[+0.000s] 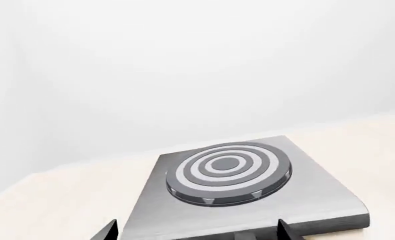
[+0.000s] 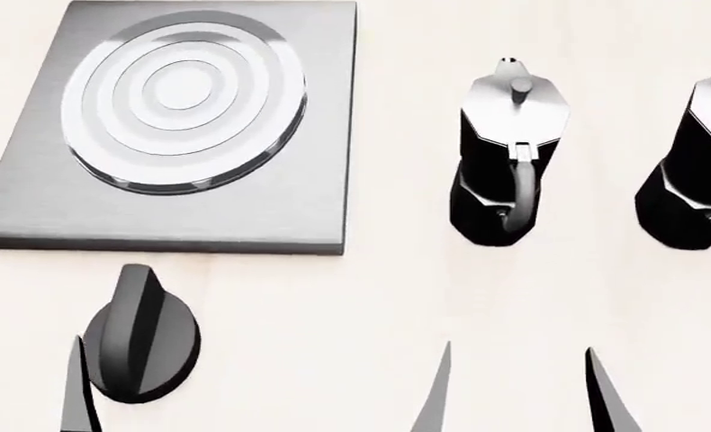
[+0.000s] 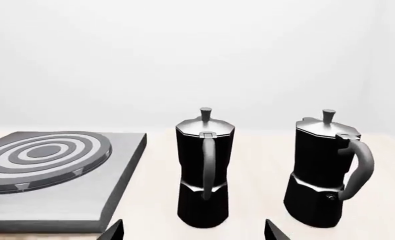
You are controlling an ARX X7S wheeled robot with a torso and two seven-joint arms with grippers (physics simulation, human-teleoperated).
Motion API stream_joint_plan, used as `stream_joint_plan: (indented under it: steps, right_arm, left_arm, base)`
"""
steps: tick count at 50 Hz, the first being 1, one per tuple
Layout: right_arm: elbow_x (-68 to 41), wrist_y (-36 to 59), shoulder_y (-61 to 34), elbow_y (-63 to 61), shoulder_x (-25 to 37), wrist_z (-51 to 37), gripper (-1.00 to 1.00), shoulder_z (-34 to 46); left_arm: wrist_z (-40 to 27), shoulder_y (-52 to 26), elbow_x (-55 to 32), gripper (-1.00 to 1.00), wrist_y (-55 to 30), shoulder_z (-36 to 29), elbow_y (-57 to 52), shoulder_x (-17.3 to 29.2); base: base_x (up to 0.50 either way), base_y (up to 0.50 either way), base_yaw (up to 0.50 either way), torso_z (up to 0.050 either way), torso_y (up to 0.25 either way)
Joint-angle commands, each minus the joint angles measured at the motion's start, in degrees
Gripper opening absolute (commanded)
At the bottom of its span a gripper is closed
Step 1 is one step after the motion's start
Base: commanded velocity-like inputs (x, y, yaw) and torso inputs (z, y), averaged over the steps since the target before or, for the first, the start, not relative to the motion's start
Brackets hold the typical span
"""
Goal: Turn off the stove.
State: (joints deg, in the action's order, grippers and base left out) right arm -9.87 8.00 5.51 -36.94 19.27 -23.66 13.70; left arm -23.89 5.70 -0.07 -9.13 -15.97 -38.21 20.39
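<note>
The stove (image 2: 319, 135) is a flat grey metal slab with a round ringed burner (image 2: 185, 94), at the head view's upper left. Its black ridged knob (image 2: 146, 337) stands on the table just in front of the slab. My left gripper (image 1: 196, 231) is open and empty, low in front of the slab. One of its fingers (image 2: 79, 396) shows just left of the knob; I cannot tell if it touches. In the left wrist view the slab (image 1: 317, 200) and burner (image 1: 227, 170) lie straight ahead. My right gripper (image 2: 517, 387) is open and empty in front of the nearer moka pot.
Two black-and-silver moka pots (image 2: 512, 162) (image 2: 697, 171) stand right of the stove on the pale wooden table (image 2: 368, 306). In the right wrist view the nearer pot (image 3: 204, 170) is straight ahead and the other pot (image 3: 321, 175) beside it. A white wall lies behind.
</note>
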Motion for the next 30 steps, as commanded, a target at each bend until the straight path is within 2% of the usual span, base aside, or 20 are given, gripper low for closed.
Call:
stream_joint_plan:
  steps: [1, 10, 30]
  right_arm:
    - [-0.13, -0.12, -0.03, 0.05, 0.22, -0.08, 1.0, 0.26]
    - [-0.25, -0.19, -0.15, 0.33, 0.31, -0.19, 1.0, 0.42]
    - [-0.5, -0.44, -0.25, 0.78, 0.65, -0.39, 1.0, 0.68]
  left_arm:
    - [-0.17, -0.08, -0.1, 1.0, 0.0, -0.16, 0.15, 0.14]
    - [-0.16, -0.09, -0.22, 1.0, 0.32, -0.5, 0.39, 0.24]
    - [0.41, -0.9, 0.62, 1.0, 1.77, -4.21, -3.02, -0.81]
  base:
    - [0.0, 0.0, 0.0, -0.005, -0.139]
    - [0.0, 0.0, 0.0, -0.003, -0.112]
    - [0.0, 0.0, 0.0, 0.0, 0.0]
